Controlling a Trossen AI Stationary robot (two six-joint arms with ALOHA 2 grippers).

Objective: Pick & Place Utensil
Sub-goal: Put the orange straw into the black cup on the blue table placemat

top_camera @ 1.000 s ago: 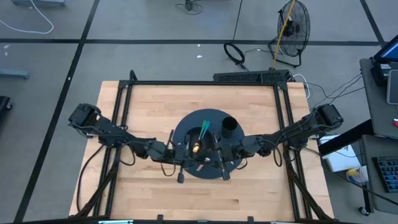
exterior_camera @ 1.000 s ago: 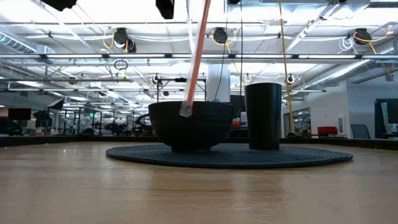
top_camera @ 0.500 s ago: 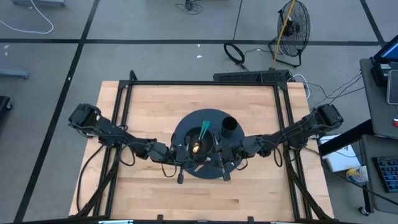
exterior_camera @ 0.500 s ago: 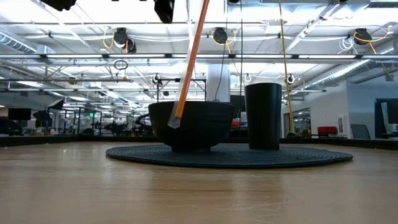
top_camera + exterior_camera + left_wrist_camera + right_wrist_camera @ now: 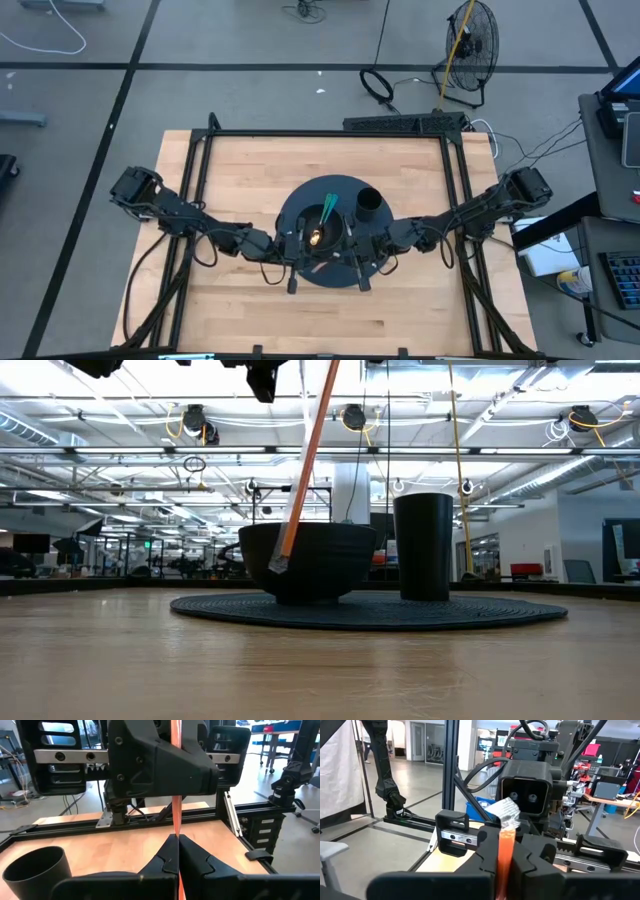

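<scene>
the round dark mat (image 5: 303,272) is seen at the middle of the wooden table (image 5: 240,180), with bare wood left open on the far side and along the near edge. a black frame (image 5: 325,133) runs around the table's far and side edges. on the mat a black bowl (image 5: 305,560) stands to the left and a tall black cup (image 5: 423,546) just beside it to the right; green utensils (image 5: 328,209) lie across the bowl's far rim. beyond the table a grey floor, a fan (image 5: 472,40) and cables are seen, and in the low view a large lit hall.

both arms are reached inward from the table's 2 sides and meet over the near part of the mat. the orange utensil (image 5: 305,465) is held nearly upright, slightly tilted, its lower end in front of the bowl's left side, above the mat. the left gripper (image 5: 177,851) is seen pressed together on its shaft. the right gripper (image 5: 506,854) is likewise clamped on it, with the silvery end (image 5: 504,811) just above the fingers (image 5: 530,853).
</scene>
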